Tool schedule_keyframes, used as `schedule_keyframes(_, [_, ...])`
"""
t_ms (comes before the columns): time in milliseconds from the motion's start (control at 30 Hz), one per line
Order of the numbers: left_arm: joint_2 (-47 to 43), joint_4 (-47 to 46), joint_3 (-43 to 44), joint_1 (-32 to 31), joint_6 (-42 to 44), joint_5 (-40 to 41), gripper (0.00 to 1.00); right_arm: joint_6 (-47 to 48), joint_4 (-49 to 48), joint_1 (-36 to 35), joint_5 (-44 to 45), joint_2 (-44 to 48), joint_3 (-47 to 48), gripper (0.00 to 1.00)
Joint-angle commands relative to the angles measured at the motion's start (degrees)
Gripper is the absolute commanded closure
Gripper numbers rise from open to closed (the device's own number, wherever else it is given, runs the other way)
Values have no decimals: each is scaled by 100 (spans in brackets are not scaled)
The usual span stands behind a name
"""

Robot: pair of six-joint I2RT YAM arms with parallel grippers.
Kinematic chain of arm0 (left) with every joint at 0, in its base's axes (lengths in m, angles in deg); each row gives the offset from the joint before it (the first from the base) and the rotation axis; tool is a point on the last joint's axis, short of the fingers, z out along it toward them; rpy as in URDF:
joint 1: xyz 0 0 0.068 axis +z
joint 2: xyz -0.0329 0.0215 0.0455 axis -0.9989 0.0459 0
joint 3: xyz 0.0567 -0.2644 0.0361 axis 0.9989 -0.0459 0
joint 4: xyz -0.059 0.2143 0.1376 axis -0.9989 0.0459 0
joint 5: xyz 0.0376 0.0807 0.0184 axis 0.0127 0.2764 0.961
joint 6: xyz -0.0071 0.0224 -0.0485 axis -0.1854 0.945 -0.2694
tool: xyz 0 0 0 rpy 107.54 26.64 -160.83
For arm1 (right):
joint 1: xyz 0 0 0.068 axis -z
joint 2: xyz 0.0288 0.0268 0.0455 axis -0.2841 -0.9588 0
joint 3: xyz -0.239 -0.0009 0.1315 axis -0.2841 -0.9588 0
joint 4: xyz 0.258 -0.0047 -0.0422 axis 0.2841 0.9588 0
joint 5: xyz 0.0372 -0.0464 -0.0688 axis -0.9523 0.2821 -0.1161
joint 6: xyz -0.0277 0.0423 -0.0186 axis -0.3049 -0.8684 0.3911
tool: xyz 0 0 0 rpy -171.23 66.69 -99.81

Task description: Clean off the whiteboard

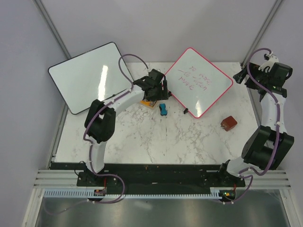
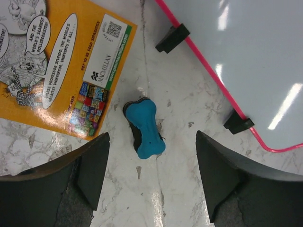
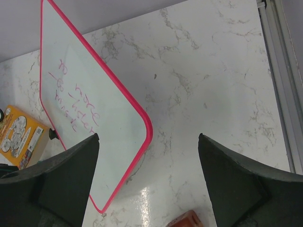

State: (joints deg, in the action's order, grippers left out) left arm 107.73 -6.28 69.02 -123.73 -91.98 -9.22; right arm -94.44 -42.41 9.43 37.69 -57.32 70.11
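The whiteboard point(image 1: 199, 81) has a pink frame and faint red handwriting, and lies turned like a diamond at the back middle of the marble table. It also shows in the right wrist view point(image 3: 90, 109) and in the left wrist view point(image 2: 236, 52), where two of its black feet show. A blue bone-shaped eraser point(image 1: 163, 109) lies by its lower left edge. My left gripper point(image 1: 157, 92) hovers open above the table, with the eraser point(image 2: 144, 127) just ahead of its fingers and the jaws point(image 2: 151, 175) empty. My right gripper point(image 1: 241, 75) is open and empty, high beside the board's right corner point(image 3: 149, 184).
A larger black-framed whiteboard point(image 1: 90, 75) leans at the back left. An orange printed booklet point(image 1: 150, 103) lies under the left gripper point(image 2: 61, 61). A small red-brown object point(image 1: 229, 123) sits right of the pink board point(image 3: 187, 220). A metal rail point(image 3: 279, 71) marks the table's right edge.
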Motion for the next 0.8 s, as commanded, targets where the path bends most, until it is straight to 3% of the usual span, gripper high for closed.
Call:
schedule_keyframes(0, [341, 897, 612, -134, -403, 655, 21, 28, -154, 35, -173, 300, -180, 8])
schedule_keyframes(233, [745, 959, 726, -327, -447, 638, 29, -69, -216, 184, -348, 291, -347, 9])
schedule_keyframes(567, [1009, 1012, 841, -539, -535, 805, 30, -52, -207, 360, -541, 230, -435, 9])
schedule_keyframes(767, [1185, 1038, 1025, -556, -518, 814, 41, -8, -233, 377, -761, 212, -453, 9])
